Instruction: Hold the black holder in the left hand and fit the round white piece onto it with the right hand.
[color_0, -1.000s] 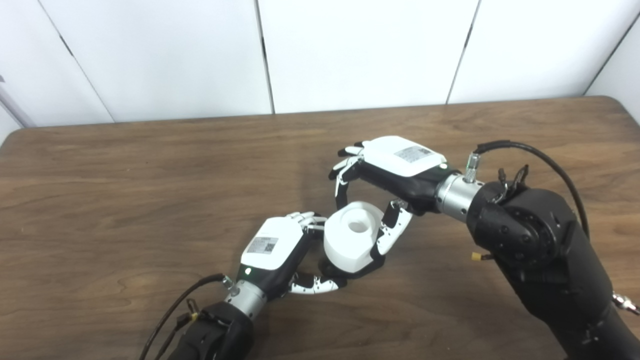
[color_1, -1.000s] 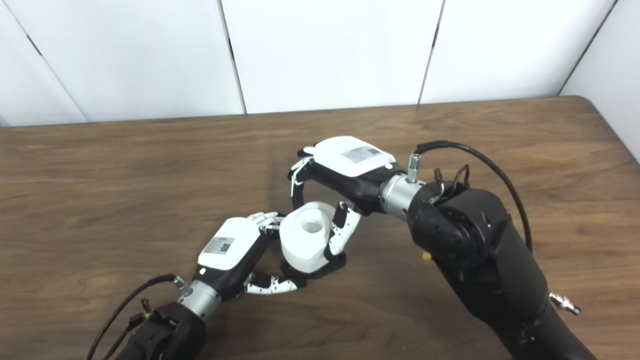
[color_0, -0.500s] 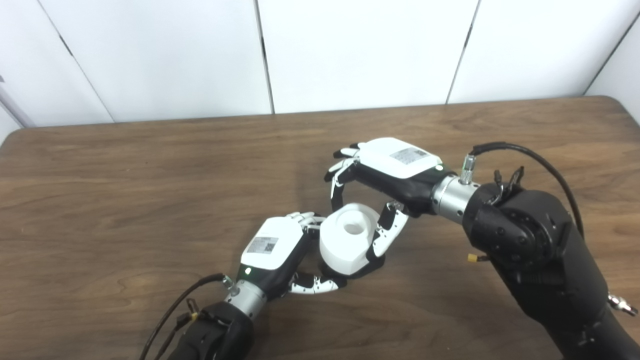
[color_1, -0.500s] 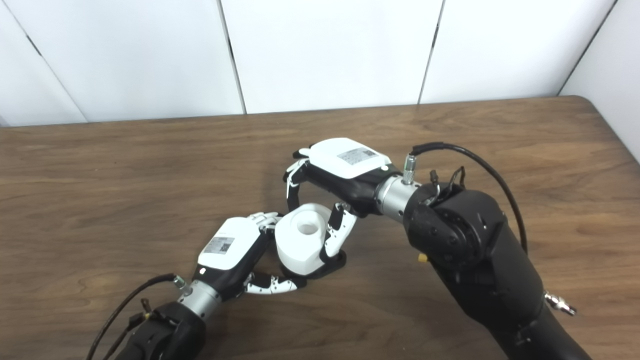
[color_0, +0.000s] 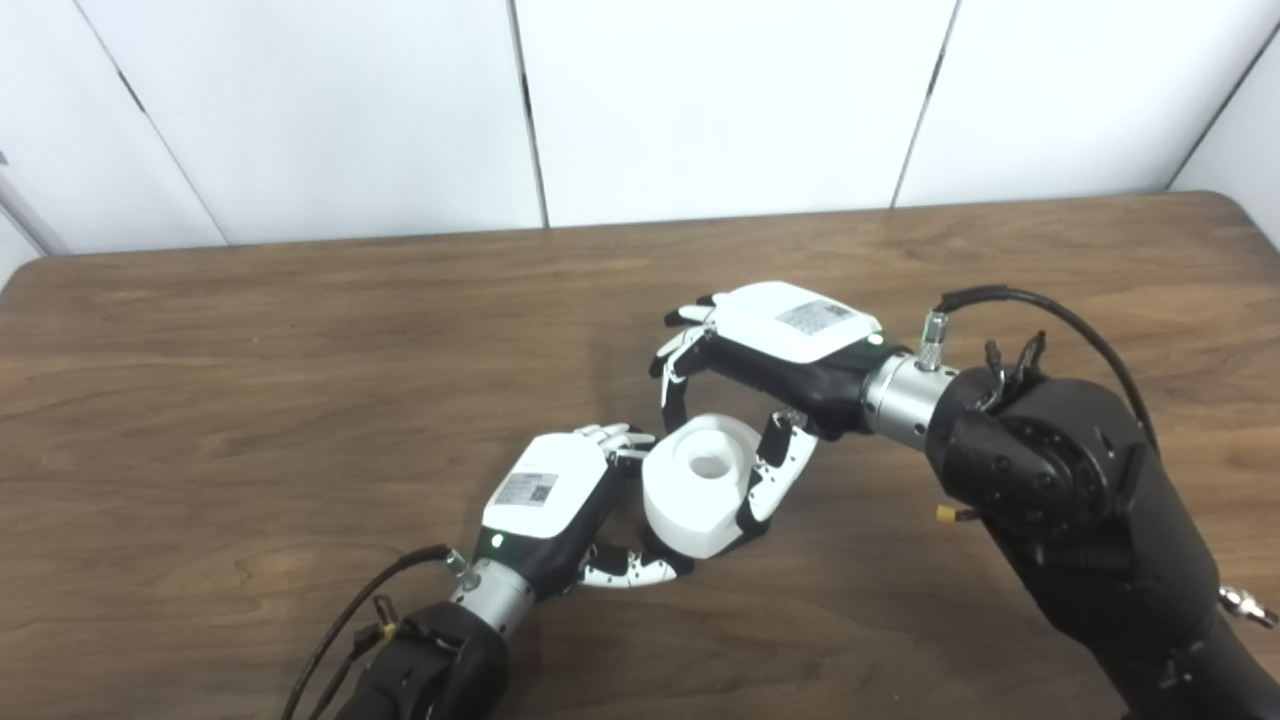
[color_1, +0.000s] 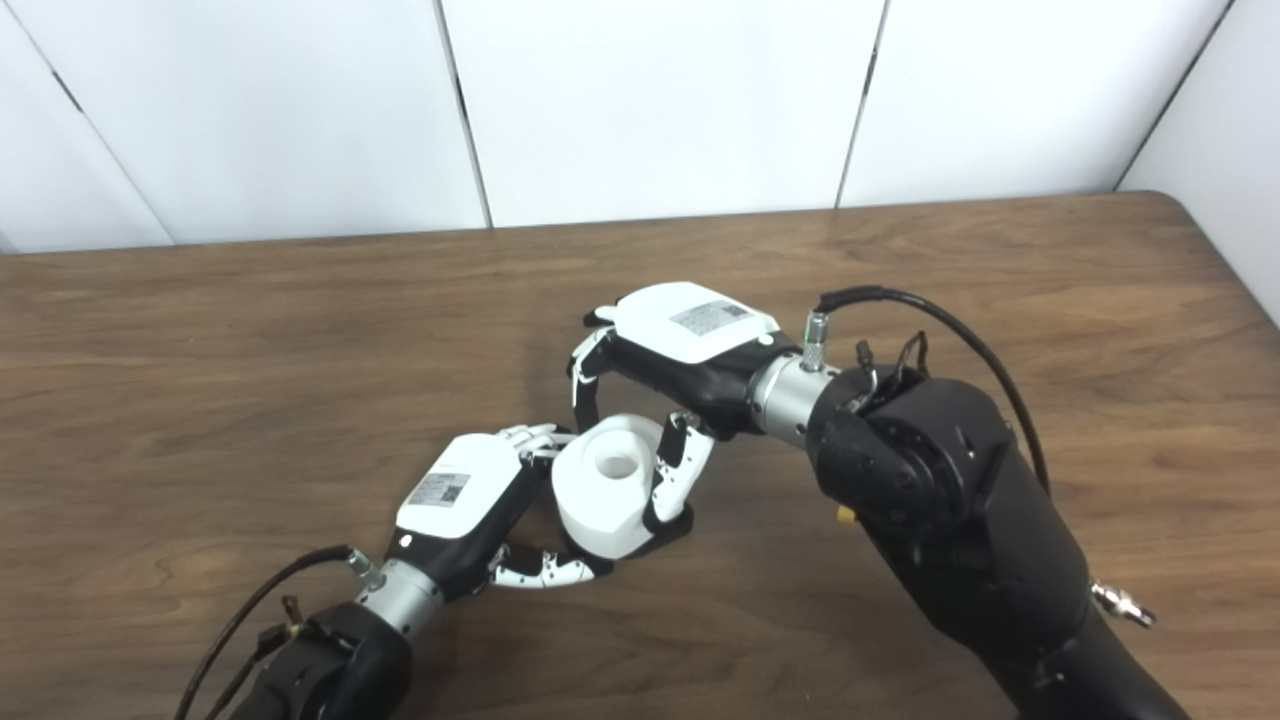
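Left eye view shows the round white piece (color_0: 702, 483) gripped by the right robot hand (color_0: 770, 360), fingers curled over its far side and the thumb pressed on its near-right side, so that robot hand is clamped on it. The piece sits directly over the black holder (color_1: 668, 527), of which only a dark sliver shows beneath its lower right rim; whether it is fully seated cannot be told. The left robot hand (color_0: 560, 495) lies just left of the piece, its fingers touching the white side and its thumb reaching under toward the holder (the contact itself is hidden), so it appears closed on the holder. Everything happens toward the front middle of the surface (color_0: 250, 360), well clear of its edges. The relation that matters is vertical: the piece's central bore (color_0: 711, 465) points upward, tilted slightly, and I judge any remaining move to be a straight push down along that axis by the right robot hand. Nothing lies inside the bore.
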